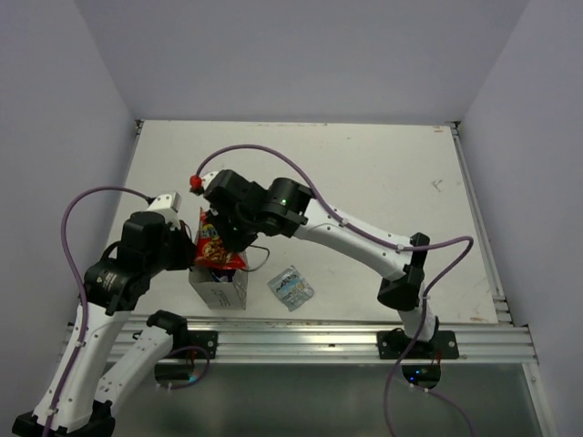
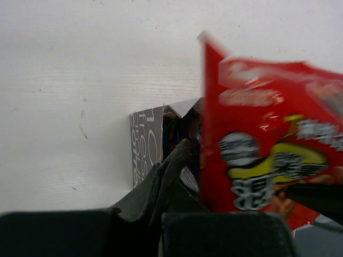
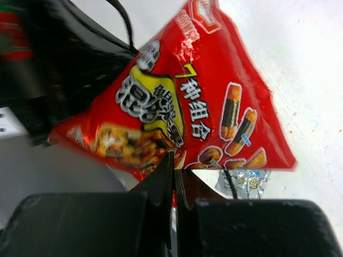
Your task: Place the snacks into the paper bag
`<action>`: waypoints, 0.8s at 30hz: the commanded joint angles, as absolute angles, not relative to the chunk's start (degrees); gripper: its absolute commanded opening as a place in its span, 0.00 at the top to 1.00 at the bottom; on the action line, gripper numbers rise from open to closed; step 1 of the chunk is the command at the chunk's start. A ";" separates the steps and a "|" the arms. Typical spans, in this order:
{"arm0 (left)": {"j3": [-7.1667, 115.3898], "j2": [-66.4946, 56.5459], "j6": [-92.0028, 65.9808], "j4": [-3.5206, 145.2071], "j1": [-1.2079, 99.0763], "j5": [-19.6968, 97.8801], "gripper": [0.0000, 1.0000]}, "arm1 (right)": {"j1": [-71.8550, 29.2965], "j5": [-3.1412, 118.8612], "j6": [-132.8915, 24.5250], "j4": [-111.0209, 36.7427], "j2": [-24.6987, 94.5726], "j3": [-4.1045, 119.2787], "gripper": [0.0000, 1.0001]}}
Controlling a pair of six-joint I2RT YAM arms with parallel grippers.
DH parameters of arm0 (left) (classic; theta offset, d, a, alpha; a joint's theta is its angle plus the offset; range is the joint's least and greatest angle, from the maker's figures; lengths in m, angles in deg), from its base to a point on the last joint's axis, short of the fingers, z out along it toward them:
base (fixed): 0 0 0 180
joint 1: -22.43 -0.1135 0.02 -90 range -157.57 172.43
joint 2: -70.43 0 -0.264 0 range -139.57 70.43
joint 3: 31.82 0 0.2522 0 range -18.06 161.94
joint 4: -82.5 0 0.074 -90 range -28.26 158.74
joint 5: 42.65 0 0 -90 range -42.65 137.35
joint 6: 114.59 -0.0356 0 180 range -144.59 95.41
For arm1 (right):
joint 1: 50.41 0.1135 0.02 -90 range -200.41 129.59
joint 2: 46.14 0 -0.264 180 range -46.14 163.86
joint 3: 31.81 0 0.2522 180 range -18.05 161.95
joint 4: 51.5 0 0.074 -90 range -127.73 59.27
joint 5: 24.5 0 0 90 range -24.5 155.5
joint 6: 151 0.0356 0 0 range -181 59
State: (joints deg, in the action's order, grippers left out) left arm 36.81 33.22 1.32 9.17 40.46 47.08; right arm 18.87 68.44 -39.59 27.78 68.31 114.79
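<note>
The table (image 1: 383, 182) carries an upright paper bag (image 1: 219, 289) near its front edge, with the left gripper (image 2: 170, 160) pinching the bag's rim. The red chip bag (image 1: 217, 248), clamped at its edge by the right gripper (image 3: 173, 171), hangs tilted at the bag's mouth. The silvery packet (image 1: 291, 288) lies flat just beside the bag.

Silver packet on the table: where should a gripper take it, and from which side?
The silver packet lies flat and askew on the table, apart from the paper bag. It is probably best taken from straight above, with the jaws across its narrow width or pinching a crimped end. A flat pouch offers no side face to grab.
</note>
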 commanded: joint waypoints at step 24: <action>37.84 35.27 0.20 11.00 40.54 44.89 1.00 | 22.02 68.32 -40.09 44.44 73.75 130.11 0.31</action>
State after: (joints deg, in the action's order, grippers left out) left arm 36.79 34.77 1.32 9.23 40.46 45.86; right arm 21.65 67.96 -41.21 37.99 77.88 123.18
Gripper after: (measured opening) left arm 0.010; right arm 0.669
